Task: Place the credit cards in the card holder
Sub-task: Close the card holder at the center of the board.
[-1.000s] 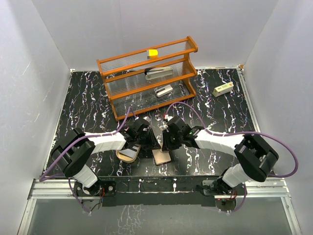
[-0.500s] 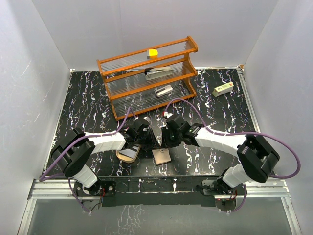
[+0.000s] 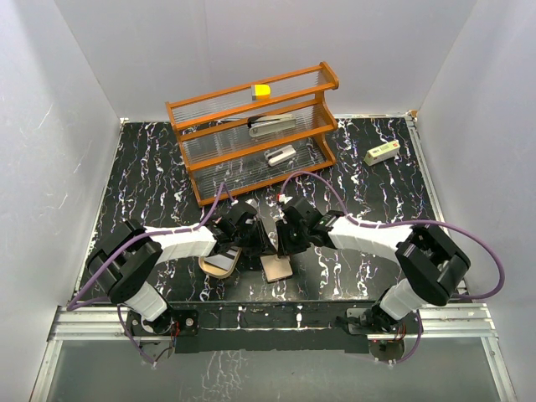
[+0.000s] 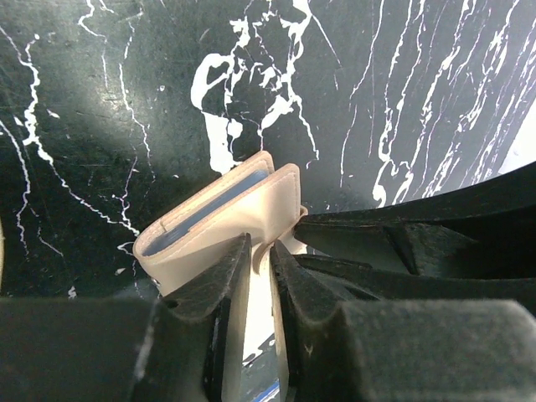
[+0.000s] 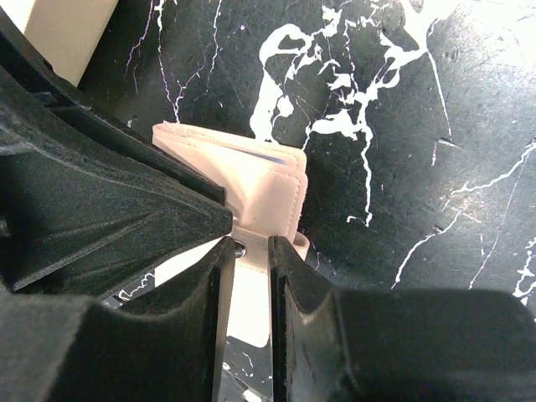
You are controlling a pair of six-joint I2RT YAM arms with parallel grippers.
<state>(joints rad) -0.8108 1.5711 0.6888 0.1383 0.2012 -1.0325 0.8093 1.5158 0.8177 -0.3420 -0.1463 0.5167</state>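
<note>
card holder point(image 3: 219, 265) lies near the wallet point(image 3: 276, 269); left gripper point(image 4: 260, 251) and right gripper point(image 5: 249, 251) are each part open at its flap point(image 5: 251, 293)

The card holder point(image 3: 219, 266) is half covered by the left hand point(image 3: 256, 243); the wallet's point(image 4: 219, 219) far end is hidden behind fingers point(image 4: 224, 289).

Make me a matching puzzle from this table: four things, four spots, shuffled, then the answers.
Things
1. yellow block
2. small white box
3. oval tan tray
4. folding wallet

Places
A. flap between the part-open fingers of the left gripper and the right gripper
B. top shelf of the orange rack
C. alone at the far right of the table
D. by the near edge, just left of the wallet

Pairs: 1-B, 2-C, 3-D, 4-A
</note>
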